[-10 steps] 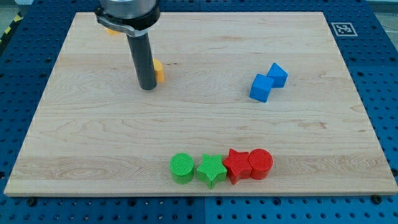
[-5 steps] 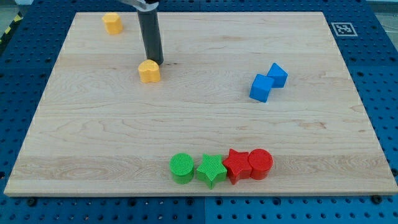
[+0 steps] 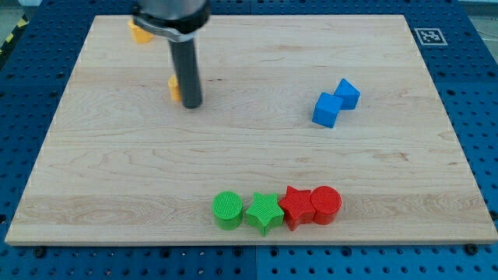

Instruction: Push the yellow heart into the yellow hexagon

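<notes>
At about ten o'clock from the centre of the wooden board (image 3: pixel 249 155), my tip (image 3: pixel 191 106) rests on the surface, with the dark rod rising straight up toward the view's top. The rod carries no jaws at all, so nothing is gripped or held; it is only a bare end against the wood.

The yellow heart (image 3: pixel 174 87) sits at nine o'clock from my tip, just beside the rod and mostly hidden behind it, so only a narrow yellow sliver shows; whether it touches the rod cannot be told. The yellow hexagon (image 3: pixel 138 32) lies at eleven o'clock from the heart, near the board's top-left corner, partly covered by the arm's wider upper part and well apart from the heart.

At three o'clock from my tip, well apart, a blue cube and a blue triangle stand touching each other corner to side. Toward six o'clock on the board, near its lower edge, four blocks form a tight row: a green cylinder (image 3: pixel 228 211), a green star (image 3: pixel 264 213), a red star (image 3: pixel 296 207) and a red cylinder (image 3: pixel 326 204), each touching its neighbour.
</notes>
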Available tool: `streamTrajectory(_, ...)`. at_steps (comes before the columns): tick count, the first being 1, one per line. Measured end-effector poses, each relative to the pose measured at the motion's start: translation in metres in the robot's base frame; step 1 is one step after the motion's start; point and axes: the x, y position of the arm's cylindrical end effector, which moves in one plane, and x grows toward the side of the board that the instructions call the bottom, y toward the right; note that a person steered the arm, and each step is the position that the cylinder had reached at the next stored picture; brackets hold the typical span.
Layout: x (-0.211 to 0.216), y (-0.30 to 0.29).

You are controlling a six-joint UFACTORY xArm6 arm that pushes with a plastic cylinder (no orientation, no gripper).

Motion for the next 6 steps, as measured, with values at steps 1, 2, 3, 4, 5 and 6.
streamTrajectory(1,-0.045,-0.035)
streamTrajectory(2,-0.083,-0.045)
streamTrajectory(3,-0.063,-0.040)
streamTrajectory(4,-0.059,-0.008)
streamTrajectory(5,-0.091,0.007)
streamTrajectory(6,-0.117,-0.008)
